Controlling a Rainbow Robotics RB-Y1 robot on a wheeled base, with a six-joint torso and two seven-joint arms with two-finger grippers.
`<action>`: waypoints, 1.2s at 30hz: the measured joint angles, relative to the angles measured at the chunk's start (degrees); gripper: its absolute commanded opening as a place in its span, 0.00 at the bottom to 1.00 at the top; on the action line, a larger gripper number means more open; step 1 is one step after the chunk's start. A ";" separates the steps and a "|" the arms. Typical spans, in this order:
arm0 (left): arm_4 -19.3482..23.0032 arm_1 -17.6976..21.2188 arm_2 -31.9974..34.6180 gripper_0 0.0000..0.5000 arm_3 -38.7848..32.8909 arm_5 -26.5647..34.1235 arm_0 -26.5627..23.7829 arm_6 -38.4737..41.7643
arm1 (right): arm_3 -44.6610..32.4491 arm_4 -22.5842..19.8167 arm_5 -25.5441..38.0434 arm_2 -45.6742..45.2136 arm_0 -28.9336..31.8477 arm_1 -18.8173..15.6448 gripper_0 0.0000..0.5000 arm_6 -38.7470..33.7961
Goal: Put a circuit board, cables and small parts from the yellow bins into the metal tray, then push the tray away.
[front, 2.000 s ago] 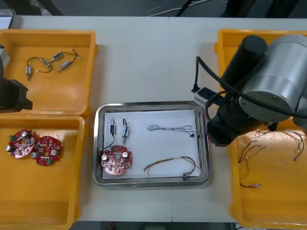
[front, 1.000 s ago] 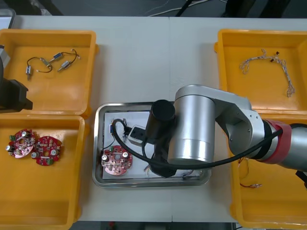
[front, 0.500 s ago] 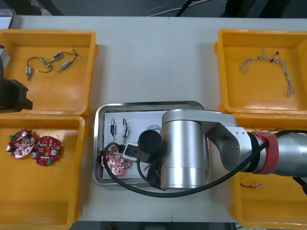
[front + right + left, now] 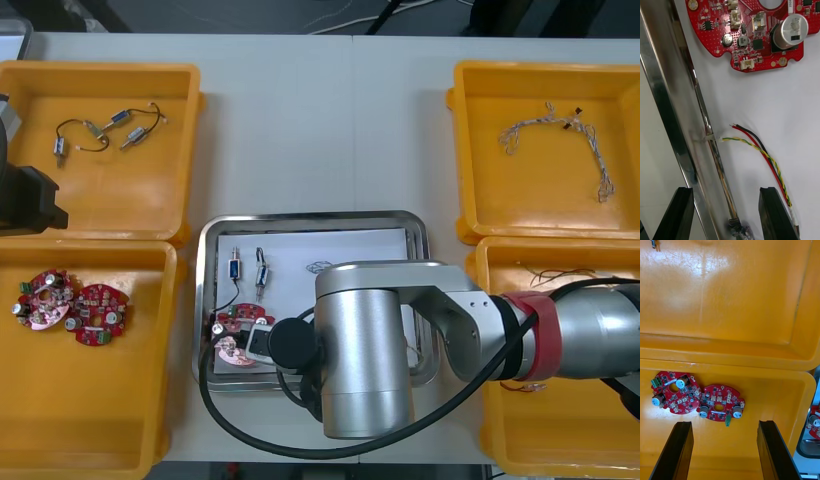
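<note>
The metal tray [image 4: 310, 220], white inside, lies mid-table with my right arm across its near half. In it are a red circuit board [image 4: 232, 335], two small metal parts [image 4: 248, 270] and part of a whitish-grey cable [image 4: 320, 267]. In the right wrist view my right gripper [image 4: 726, 212] is open and straddles the tray's near rim [image 4: 662, 112]: one finger [image 4: 677, 213] is outside over the table, the other above the white liner. The circuit board [image 4: 752, 33] and a red and yellow cable [image 4: 760, 153] lie ahead of it. My left gripper [image 4: 722, 450] hangs open over the near left bin.
The near left yellow bin [image 4: 90, 420] holds two circuit boards [image 4: 70, 305]. Small metal parts on black cables [image 4: 105, 130] lie in the far left bin. A twisted cable [image 4: 560, 130] rests in the far right bin; thin cables [image 4: 560, 272] show in the near right one.
My right arm has swung from over the right bins leftward across the tray and down toward its near edge, covering the cables in the tray. The left arm has not moved.
</note>
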 measured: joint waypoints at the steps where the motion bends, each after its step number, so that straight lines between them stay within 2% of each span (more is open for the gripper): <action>1: 0.00 0.00 0.00 1.00 0.00 0.00 0.00 0.00 | 0.00 0.01 -0.01 0.10 -0.02 0.02 1.00 0.18; 23: 0.00 0.00 0.00 1.00 0.00 0.00 0.00 0.00 | 0.22 2.07 -0.45 3.83 -0.31 0.58 1.00 1.69; 36: 0.00 0.00 0.00 1.00 0.00 0.00 0.00 0.00 | 3.53 2.36 -0.59 4.30 -0.31 3.28 0.99 1.69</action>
